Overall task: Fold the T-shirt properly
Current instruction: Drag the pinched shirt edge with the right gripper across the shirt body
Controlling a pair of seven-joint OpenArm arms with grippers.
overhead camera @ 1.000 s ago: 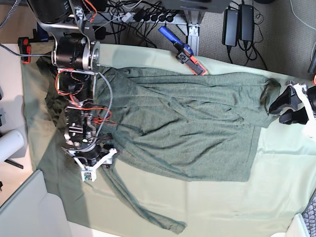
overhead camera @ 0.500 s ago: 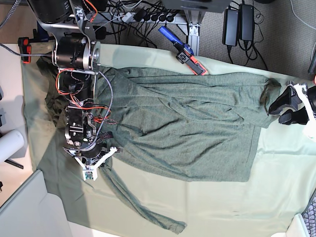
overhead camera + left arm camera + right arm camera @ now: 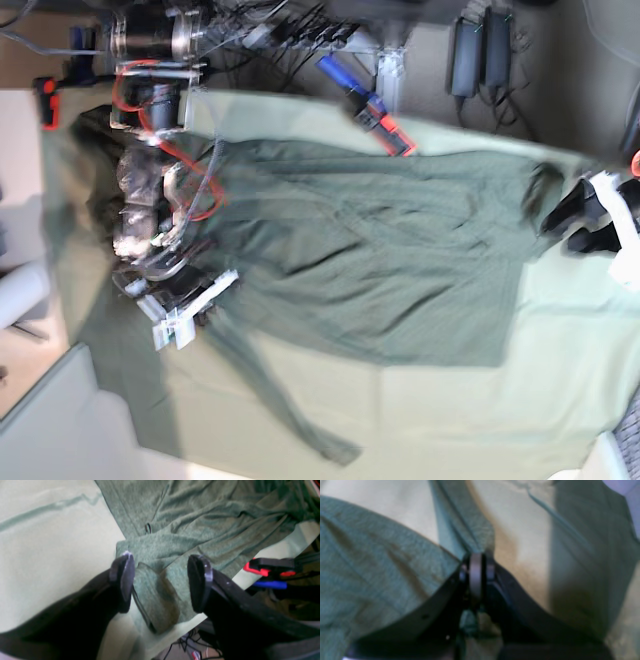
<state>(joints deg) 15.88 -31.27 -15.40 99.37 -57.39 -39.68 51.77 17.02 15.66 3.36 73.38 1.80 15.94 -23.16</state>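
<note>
The T-shirt [image 3: 370, 250] is seen spread across a table draped in a pale cloth [image 3: 560, 380], its body lying crumpled rather than flat and one long strip of fabric trailing toward the near edge of the base view.

At the left of that view the right hand [image 3: 476, 573] is closed tight, and a narrow fold of the shirt is pinched between its pads just where that trailing strip meets the body. The grip appears to have been taken at the edge of the garment so that this side can be lifted and carried over.

At the opposite end the left hand [image 3: 160, 582] is held partly open and has hold of nothing. It is poised over the rolled corner of the shirt that reaches the table edge, one finger on either side of the roll, apparently positioned for a matching pinch that has not yet been made.

A red-and-blue clamp [image 3: 375, 110] is fixed to the far table edge just beside the shirt, presumably to keep the cloth from sliding, and cables and power bricks [image 3: 480, 50] are visible on the floor beyond.

The fold itself is judged to be barely begun: wrinkles run across the whole torso, and no part is yet laid over another in a tidy way.
</note>
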